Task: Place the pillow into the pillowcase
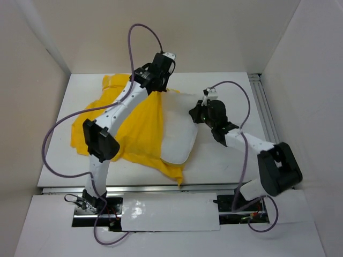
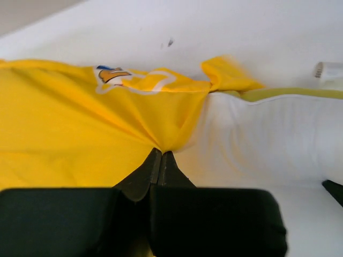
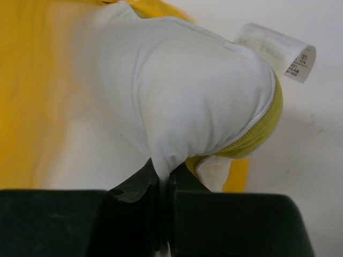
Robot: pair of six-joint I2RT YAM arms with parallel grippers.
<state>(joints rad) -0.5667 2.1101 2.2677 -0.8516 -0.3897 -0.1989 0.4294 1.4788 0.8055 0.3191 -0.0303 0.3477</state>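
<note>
Top external view: we are seeing the pillowcase (image 1: 131,134) lying rumpled across the left and middle of the table (image 1: 225,171), and the pillow (image 1: 179,134) lying along its right side, with yellow cloth showing beneath the pillow's near end. Whether any of the pillow is inside the case, we cannot tell. The left gripper (image 1: 161,88) is reaching down at the far end of the pillowcase, and the right gripper (image 1: 194,113) is meeting the pillow's right edge. Left wrist view: the left gripper (image 2: 161,156) is standing with fingers pressed together, pinching a gathered fold of the pillowcase (image 2: 69,134) right at the seam where yellow meets the pillow (image 2: 268,134). Folds are radiating from the pinch. Right wrist view: the right gripper (image 3: 163,172) is clamping a bunched corner of the pillow (image 3: 177,91), white cloth ballooning just above the fingertips. A white label (image 3: 278,51) is sticking out from that corner over the table, and the pillowcase (image 3: 27,80) is filling the left side.
</note>
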